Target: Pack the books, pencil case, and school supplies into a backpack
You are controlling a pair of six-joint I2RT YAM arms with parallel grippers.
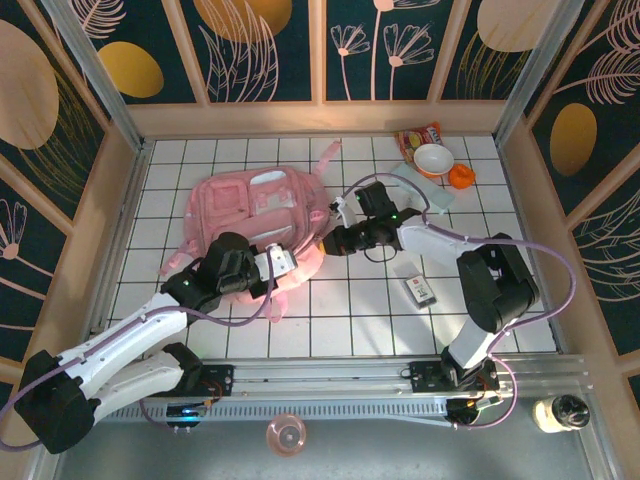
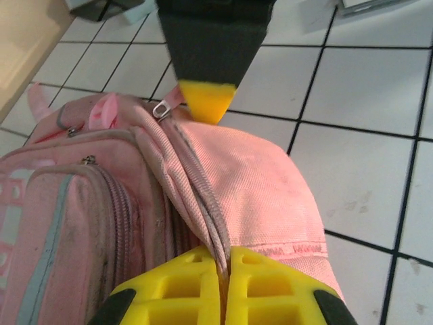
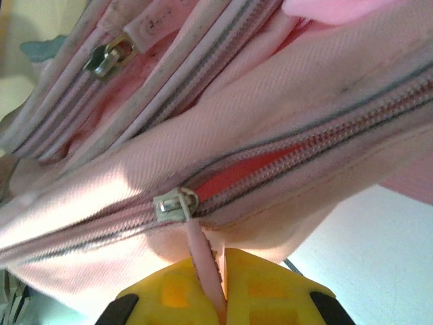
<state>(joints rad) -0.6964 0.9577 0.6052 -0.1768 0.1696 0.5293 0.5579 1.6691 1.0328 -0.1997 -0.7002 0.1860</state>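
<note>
Backpack, likely soft, floppy, best taken by seam and pull: left gripper pinched tight on seam, right gripper clamped on pull.

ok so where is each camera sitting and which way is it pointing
top external: above and behind the arms, facing down at the tiled table and pink backpack; left arm and right arm show.
left wrist: on the left arm, facing along the backpack's zip; left end effector shut on the backpack at that zip.
right wrist: on the right arm, close up on the zip; right end effector shut on the pink zip pull.
shared: both wrist views show the backpack's zip.
</note>
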